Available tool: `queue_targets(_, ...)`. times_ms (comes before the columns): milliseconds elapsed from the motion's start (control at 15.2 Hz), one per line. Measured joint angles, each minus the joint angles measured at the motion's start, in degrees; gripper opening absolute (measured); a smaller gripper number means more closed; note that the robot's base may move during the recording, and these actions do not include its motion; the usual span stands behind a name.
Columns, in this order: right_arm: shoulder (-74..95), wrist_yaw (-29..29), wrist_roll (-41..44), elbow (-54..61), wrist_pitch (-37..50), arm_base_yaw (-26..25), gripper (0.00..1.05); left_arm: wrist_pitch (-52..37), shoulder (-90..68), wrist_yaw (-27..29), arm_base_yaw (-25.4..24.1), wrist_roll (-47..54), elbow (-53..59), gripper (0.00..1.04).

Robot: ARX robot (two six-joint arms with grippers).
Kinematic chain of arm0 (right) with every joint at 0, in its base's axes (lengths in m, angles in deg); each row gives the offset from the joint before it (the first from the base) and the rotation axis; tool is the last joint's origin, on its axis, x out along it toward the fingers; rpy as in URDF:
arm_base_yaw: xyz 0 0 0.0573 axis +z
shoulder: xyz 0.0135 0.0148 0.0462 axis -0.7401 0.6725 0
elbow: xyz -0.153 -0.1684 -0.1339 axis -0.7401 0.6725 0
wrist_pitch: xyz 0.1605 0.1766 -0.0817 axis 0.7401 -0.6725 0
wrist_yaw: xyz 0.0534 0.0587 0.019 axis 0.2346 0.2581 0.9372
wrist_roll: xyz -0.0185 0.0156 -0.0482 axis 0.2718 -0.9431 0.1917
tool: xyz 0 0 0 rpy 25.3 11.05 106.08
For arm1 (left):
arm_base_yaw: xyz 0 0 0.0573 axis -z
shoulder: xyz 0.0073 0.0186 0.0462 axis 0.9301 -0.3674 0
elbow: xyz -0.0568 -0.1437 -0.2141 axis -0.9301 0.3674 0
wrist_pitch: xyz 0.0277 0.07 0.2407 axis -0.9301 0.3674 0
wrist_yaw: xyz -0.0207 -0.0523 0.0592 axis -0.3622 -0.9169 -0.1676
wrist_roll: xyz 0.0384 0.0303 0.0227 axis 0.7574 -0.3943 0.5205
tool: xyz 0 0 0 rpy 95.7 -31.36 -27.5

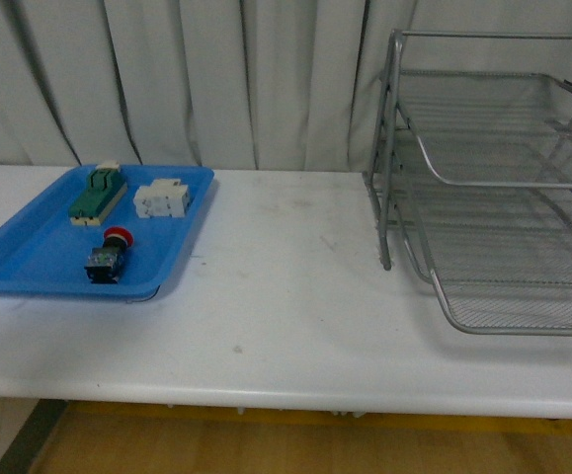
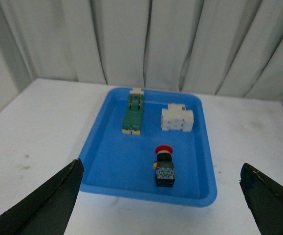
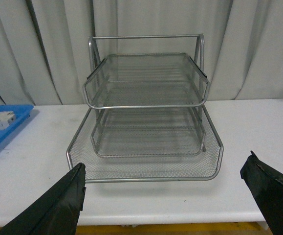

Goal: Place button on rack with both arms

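Observation:
The button (image 1: pixel 107 257), red cap on a black body, lies on its side in the blue tray (image 1: pixel 29 257) at the table's left. It also shows in the left wrist view (image 2: pixel 163 166), ahead of my open, empty left gripper (image 2: pixel 161 196), whose fingertips (image 2: pixel 58 196) stand wide apart. The silver wire-mesh rack (image 1: pixel 503 188) stands at the right with two empty tiers. In the right wrist view the rack (image 3: pixel 146 122) faces my open, empty right gripper (image 3: pixel 163 196), whose fingertips (image 3: pixel 271 191) are short of its bottom tier. Neither arm shows in the front view.
In the blue tray (image 2: pixel 112 171) a green terminal block (image 1: pixel 98 194) and a white blocky component (image 1: pixel 162 198) lie behind the button. Grey curtains hang behind the white table (image 1: pixel 286 296). The table's front edge shows low in the right wrist view.

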Motion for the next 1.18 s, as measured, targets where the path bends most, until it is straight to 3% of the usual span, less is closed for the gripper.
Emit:
queue_targets(197, 0.0, 0.0, 0.0, 0.0, 0.0, 0.0, 0.98, 8.4, -28.7, -0.9, 2.0, 3.6, -18.9, 0.98)
queue_targets(329, 0.0, 0.0, 0.0, 0.0, 0.0, 0.0, 0.98, 15.0, -38.9, -2.6, 3.8, 5.3, -29.9, 0.98)
queue_targets(724, 0.0, 0.0, 0.0, 0.0, 0.0, 0.0, 0.98, 36.1, -55.2, -0.2, 5.1, 7.0, -53.5, 0.98)
queue_targets(1185, 0.0, 0.0, 0.0, 0.0, 0.0, 0.0, 0.98, 52.5, -65.7, -0.2, 3.5, 4.8, -69.5, 0.98)
